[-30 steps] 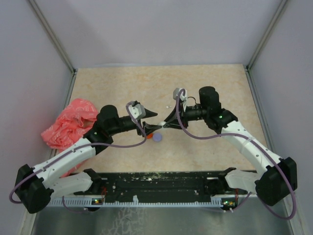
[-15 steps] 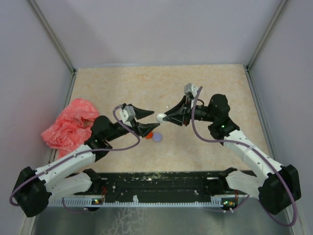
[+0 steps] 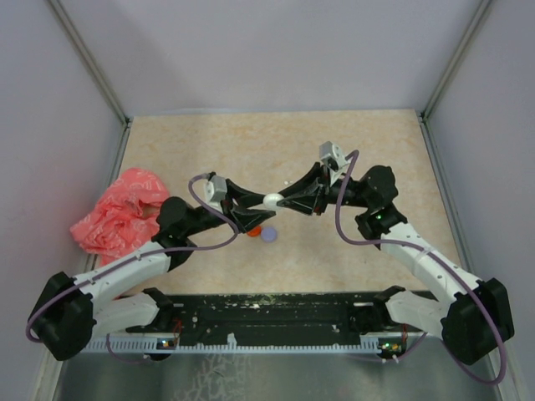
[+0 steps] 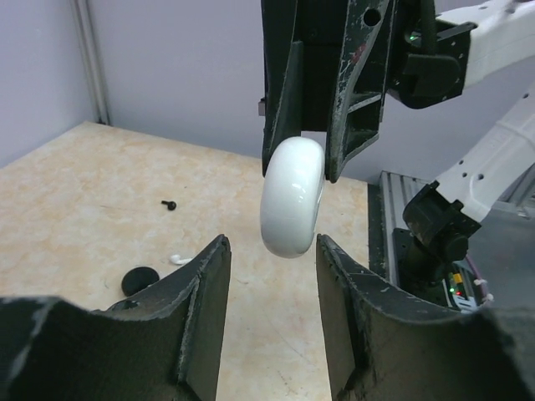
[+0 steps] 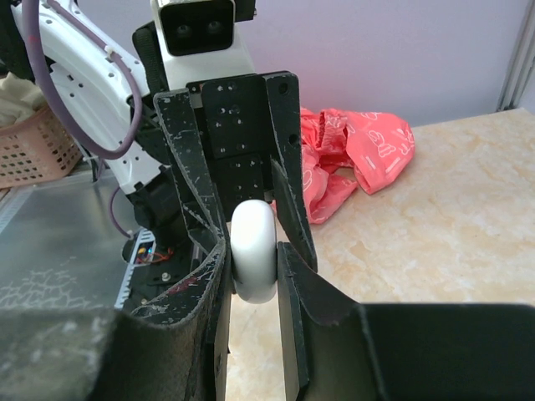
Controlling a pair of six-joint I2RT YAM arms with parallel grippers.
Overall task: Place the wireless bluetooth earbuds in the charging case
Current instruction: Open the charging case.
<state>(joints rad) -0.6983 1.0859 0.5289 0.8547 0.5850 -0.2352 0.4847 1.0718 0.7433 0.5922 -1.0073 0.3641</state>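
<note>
Above the bench [image 4: 75,192], the right fingers [image 4: 355,92] were clamped on the white charging case [image 4: 292,196], with the left fingers [image 4: 205,309] spread apart either side of it. A white earbud [image 4: 178,260] lay on the bench below. If the right fingers let go before the left closed, the smooth case could drop.

White arms [image 3: 125,267] with black joints [image 3: 180,219], looped lilac cables [image 5: 35,38]. Scuffed black fingers [image 4: 205,309], tapered; grey camera blocks [image 3: 216,185] behind them.

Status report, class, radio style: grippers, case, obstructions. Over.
Right gripper shut on white charging case, held above table. Left gripper open, fingers flanking case. White earbud loose on table. No obstruction seen.
</note>
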